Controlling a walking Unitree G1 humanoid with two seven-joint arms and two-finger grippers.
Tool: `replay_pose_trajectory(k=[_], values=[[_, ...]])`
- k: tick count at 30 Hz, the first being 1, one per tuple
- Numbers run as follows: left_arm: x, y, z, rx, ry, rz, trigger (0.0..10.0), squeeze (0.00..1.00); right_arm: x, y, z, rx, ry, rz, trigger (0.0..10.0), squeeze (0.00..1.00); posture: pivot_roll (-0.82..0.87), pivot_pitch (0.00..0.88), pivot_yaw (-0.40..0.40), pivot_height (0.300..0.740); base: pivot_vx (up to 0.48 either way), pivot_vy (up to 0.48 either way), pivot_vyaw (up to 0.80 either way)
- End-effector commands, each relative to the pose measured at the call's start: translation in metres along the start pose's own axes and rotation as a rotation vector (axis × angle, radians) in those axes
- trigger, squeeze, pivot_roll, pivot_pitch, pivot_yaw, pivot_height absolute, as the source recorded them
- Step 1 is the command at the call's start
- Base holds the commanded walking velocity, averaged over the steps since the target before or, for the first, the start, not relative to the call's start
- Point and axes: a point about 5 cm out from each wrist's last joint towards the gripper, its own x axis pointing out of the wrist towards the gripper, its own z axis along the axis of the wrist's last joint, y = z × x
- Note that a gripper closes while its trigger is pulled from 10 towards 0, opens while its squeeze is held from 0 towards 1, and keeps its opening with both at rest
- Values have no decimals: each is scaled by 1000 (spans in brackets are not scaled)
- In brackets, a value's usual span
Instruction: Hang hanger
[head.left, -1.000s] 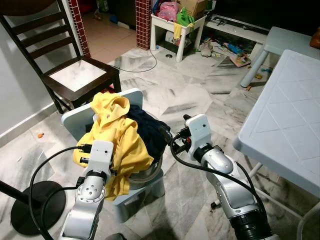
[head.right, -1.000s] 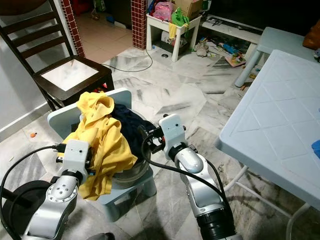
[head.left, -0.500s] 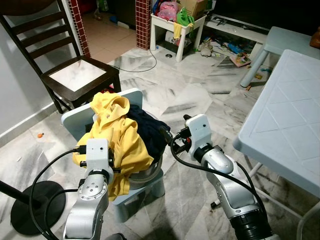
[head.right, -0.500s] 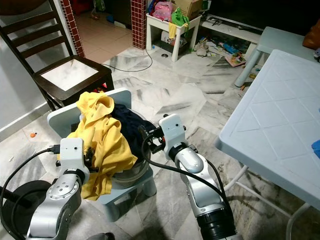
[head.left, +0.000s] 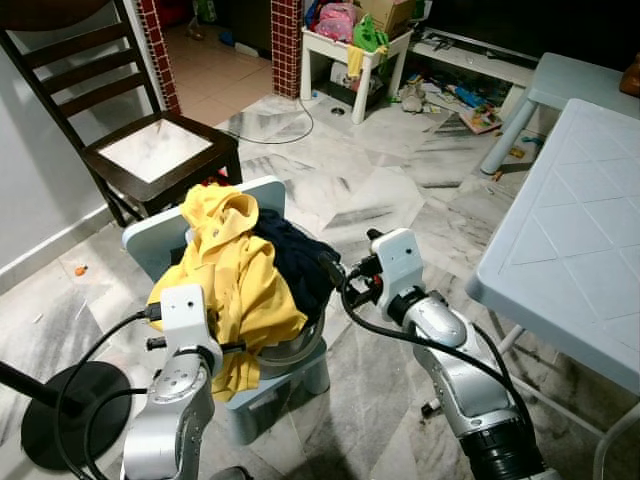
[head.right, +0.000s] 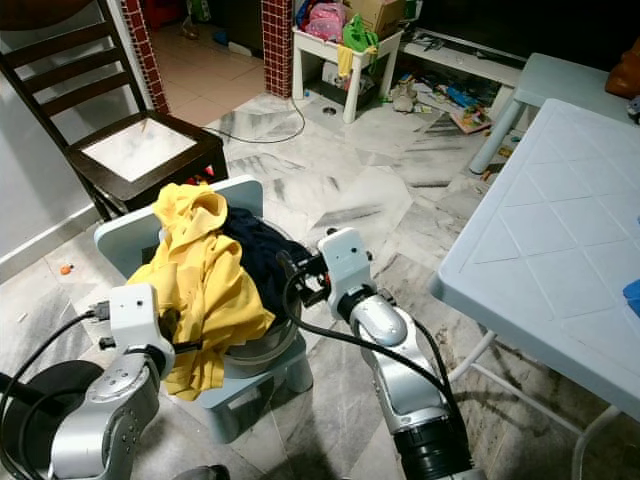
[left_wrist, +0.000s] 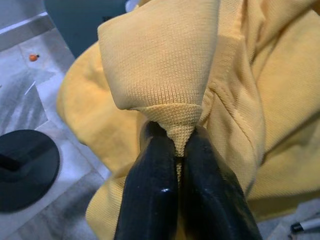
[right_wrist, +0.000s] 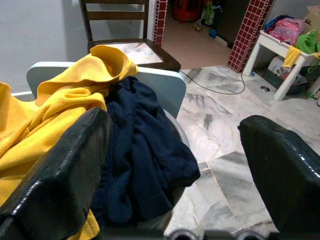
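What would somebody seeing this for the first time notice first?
A bright yellow shirt draped over a small pale chair, beside a dark navy garment. The left end effector is shut on a fold of the yellow shirt, while the right end effector hovers open near the navy garment.

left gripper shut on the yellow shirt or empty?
Shut on it: left gripper pinches a fold of the yellow shirt between its fingers.

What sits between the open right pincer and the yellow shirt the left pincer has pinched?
A dark navy garment lies between the right pincer and the yellow shirt, heaped against it. The right wrist view shows it, as do the eye views. The left pincer pinches the shirt.
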Motion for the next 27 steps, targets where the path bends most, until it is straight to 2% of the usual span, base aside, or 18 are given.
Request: replay_pose_trajectory(k=[1, 2, 3, 4, 9, 10, 11, 13, 15, 17, 18, 19, 21, 22, 27], values=[[1, 0, 1, -5, 3, 2, 0, 0, -1, -2, -2, -6, 12, -7, 10000, 0, 13, 106, -58, 740, 0, 0, 0], [1, 0, 3, 3, -9, 4, 0, 0, -1, -2, -2, -7, 12, -7, 10000, 0, 13, 106, -58, 740, 0, 0, 0], [1, 2, 11, 60, -67, 7, 0, 0, -1, -2, -3, -6, 12, -10, 10000, 0, 12, 106, -55, 740, 0, 0, 0], [1, 2, 14, 81, -91, 7, 0, 0, -1, -2, -3, -6, 12, -10, 10000, 0, 14, 104, -54, 740, 0, 0, 0], [-1, 1, 24, 119, -168, -12, 0, 0, -1, -1, -3, -5, 12, -11, 10000, 0, 18, 101, -52, 740, 0, 0, 0], [-3, -1, 28, 175, -215, -44, 0, 0, -1, -1, -5, -3, 13, -11, 10000, 0, 21, 96, -49, 740, 0, 0, 0], [-3, -1, 28, 175, -215, -44, 0, 0, -1, -1, -5, -3, 13, -11, 10000, 0, 21, 96, -49, 740, 0, 0, 0], [-10, -4, 31, 265, -278, -116, 0, 0, 1, -1, -4, 4, 4, -23, 10000, 0, 24, 69, -34, 740, 0, 0, 0], [-13, -3, 32, 309, -299, -143, 0, 0, 2, -3, -2, 14, -8, -33, 10000, 0, 26, 56, -28, 740, 0, 0, 0], [-15, 0, 34, 358, -328, -151, 0, 0, 2, -6, -2, 37, -15, -50, 10000, 0, 28, 44, -20, 740, 0, 0, 0], [-16, 7, 36, 434, -353, -118, 0, 0, 2, -11, -3, 67, -13, -73, 10000, 0, 28, 29, -11, 740, 0, 0, 0], [-16, 11, 37, 472, -360, -94, 0, 0, 2, -13, -4, 79, -11, -83, 10000, 0, 28, 24, -7, 740, 0, 0, 0], [-16, 13, 37, 489, -367, -92, 0, 0, 1, -16, -5, 85, -7, -100, 10000, 0, 25, 14, -1, 740, 0, 0, 0], [-16, 17, 41, 483, -377, -99, 0, 0, -1, -25, -6, 97, -4, -143, 10000, 0, 21, 0, 13, 740, 0, 0, 0], [-20, 19, 39, 436, -381, -88, 0, 0, -12, -46, -15, 162, 9, -253, 10000, 0, 5, 0, 44, 740, 0, 0, 0]])
